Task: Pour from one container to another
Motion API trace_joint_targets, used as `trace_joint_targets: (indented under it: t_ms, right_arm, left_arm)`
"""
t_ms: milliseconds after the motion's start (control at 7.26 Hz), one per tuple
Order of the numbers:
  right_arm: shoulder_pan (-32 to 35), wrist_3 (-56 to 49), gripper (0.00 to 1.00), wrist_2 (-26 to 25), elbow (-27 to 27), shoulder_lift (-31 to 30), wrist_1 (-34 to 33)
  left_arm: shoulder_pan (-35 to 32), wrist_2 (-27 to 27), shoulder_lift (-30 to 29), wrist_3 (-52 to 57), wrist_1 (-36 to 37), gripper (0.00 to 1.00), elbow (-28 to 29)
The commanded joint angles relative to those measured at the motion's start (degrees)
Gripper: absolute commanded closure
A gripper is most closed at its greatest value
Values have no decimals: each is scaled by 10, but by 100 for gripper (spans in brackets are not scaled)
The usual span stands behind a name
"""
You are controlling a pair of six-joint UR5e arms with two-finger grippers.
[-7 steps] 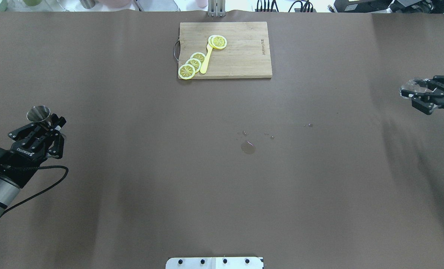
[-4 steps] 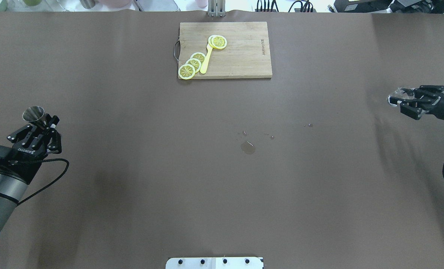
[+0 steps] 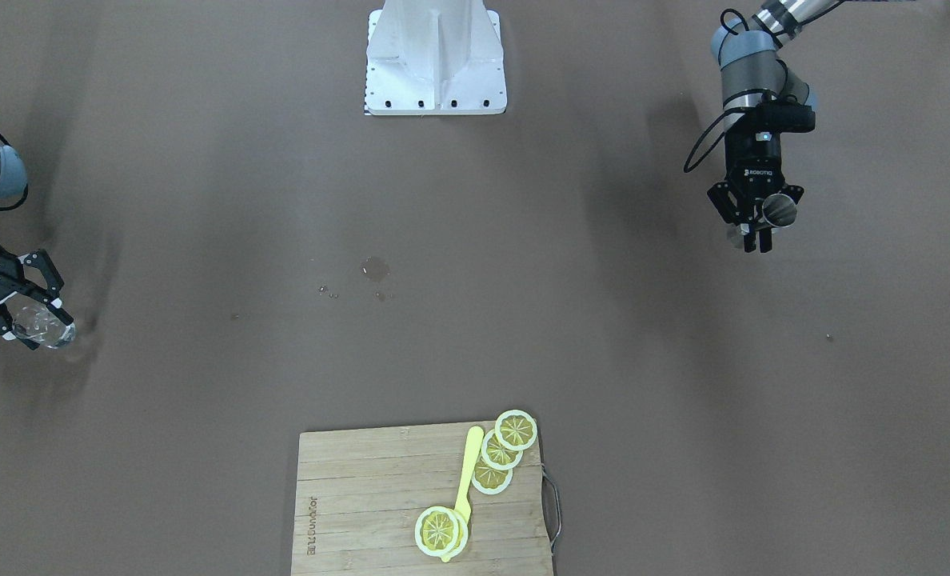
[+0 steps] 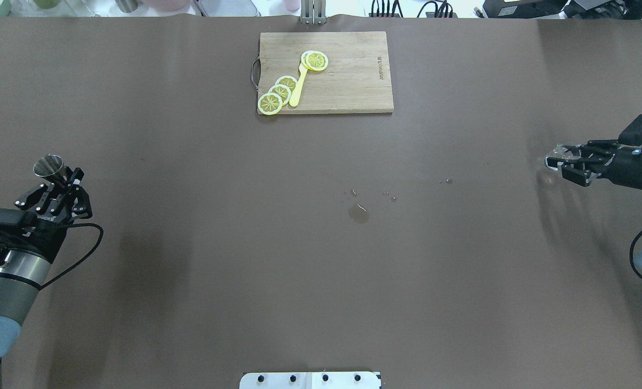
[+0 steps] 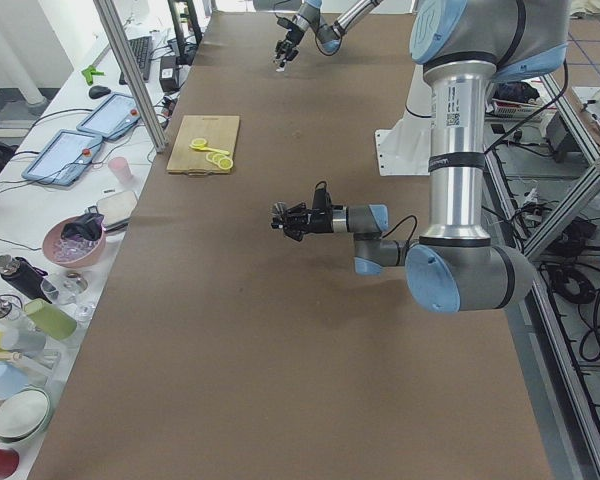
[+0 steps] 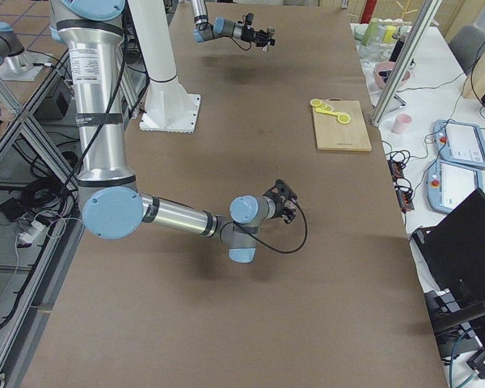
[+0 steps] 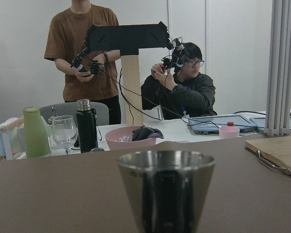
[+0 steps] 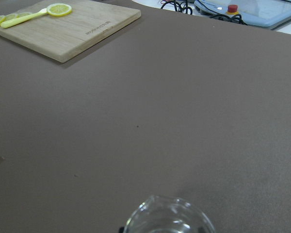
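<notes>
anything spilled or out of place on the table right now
Yes: a small wet puddle sits mid-table on the brown table cover, with a few droplets scattered near it. It looks like spilled liquid, far from the jigger and the glass cup, held at opposite ends.

Brown-covered table [image 4: 191,270]; wooden cutting board [image 4: 353,86] at far edge; small wet patch [image 4: 359,213], perhaps water, mid-table

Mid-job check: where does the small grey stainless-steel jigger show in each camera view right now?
Front-facing: small grey stainless-steel jigger, upper right.
Overhead: far left, mid-height.
Exterior left: centre, small and hard to make out.
Exterior right: too small to make out.
Left wrist: bottom centre, filling the foreground.
Right wrist: not in it.
Shared landmark: wooden cutting board with lemon slices, visible in all six views.
</notes>
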Motion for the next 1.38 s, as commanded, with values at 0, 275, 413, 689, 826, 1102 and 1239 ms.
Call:
trace_joint_targets:
  t_ms: [0,275,413,689,826,1102,1239]
  right_arm:
    - [-5,-1,100,3,-2,1,-5]
    - [-6,-3,100,3,-1,1,-8]
    - [-7,-5,100,4,-1,1,-9]
    - [-14,-25,100,3,-1,1,-13]
    - [-14,-28,100,2,0,1,-14]
    - [-16,-32,98,2,1,0,-15]
    - [-16,-32,83,2,3,1,-15]
  left_arm:
    - [-1,-1,-2,-40,20,100,17]
    - [-4,-1,-4,-67,57,100,17]
    - [-6,0,-8,-80,71,100,18]
    - [-6,32,-27,-81,73,100,50]
    - [-7,38,-41,-80,74,100,57]
    - [-8,44,-61,-80,75,100,73]
    - [-8,47,-65,-80,74,100,82]
